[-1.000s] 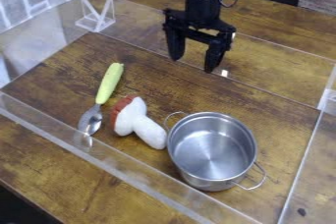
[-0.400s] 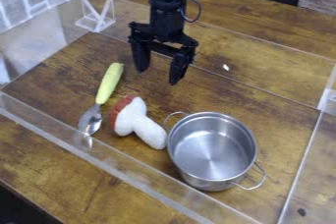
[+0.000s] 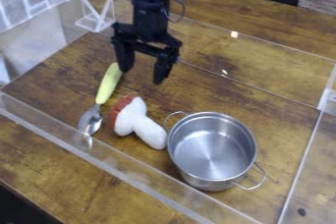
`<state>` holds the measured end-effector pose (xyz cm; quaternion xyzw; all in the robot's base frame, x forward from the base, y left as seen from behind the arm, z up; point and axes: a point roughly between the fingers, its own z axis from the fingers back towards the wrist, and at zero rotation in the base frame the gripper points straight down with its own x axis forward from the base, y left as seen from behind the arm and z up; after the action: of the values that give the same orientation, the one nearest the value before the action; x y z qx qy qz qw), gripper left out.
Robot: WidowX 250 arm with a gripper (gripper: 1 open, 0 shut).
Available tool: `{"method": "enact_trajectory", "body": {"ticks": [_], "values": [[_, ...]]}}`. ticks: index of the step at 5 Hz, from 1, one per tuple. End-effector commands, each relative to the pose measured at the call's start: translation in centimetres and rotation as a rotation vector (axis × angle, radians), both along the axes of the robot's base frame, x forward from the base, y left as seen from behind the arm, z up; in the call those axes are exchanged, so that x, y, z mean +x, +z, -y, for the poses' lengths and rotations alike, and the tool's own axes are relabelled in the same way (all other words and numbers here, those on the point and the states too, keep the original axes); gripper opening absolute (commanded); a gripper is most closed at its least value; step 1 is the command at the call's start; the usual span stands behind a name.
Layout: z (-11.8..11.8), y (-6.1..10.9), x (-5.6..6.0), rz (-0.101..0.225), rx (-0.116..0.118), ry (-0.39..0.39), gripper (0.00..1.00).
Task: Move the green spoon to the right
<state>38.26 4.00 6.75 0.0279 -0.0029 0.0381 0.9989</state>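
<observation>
The green spoon (image 3: 104,95) lies on the wooden table at the left, its yellow-green handle pointing up and away and its silver bowl (image 3: 90,122) toward the near edge. My gripper (image 3: 141,64) hangs just above and right of the handle's far end, pointing down, fingers open with nothing between them. It does not touch the spoon.
A white mushroom toy with a red cap (image 3: 136,121) lies right beside the spoon's bowl. A steel pot (image 3: 211,149) stands at the front right. A clear plastic wall (image 3: 53,120) rims the table's near and left sides. A clear stand (image 3: 92,14) sits at the back left.
The gripper has travelled left and toward the near side, from above the table's middle to just over the spoon handle's far end. It stayed open. Spoon, mushroom and pot have not moved.
</observation>
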Motion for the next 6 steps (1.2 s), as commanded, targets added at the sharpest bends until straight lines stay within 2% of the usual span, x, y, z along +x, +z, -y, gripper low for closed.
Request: {"method": "enact_trajectory", "body": {"ticks": [1, 2, 6], "values": [[-1.9, 2.6, -0.7, 0.1, 0.021, 0.038, 1.0], [-2.7, 1.7, -1.1, 0.11, 0.021, 0.059, 1.0], [-4.3, -2.4, -0.9, 0.09, -0.003, 0.114, 1.0]]}}
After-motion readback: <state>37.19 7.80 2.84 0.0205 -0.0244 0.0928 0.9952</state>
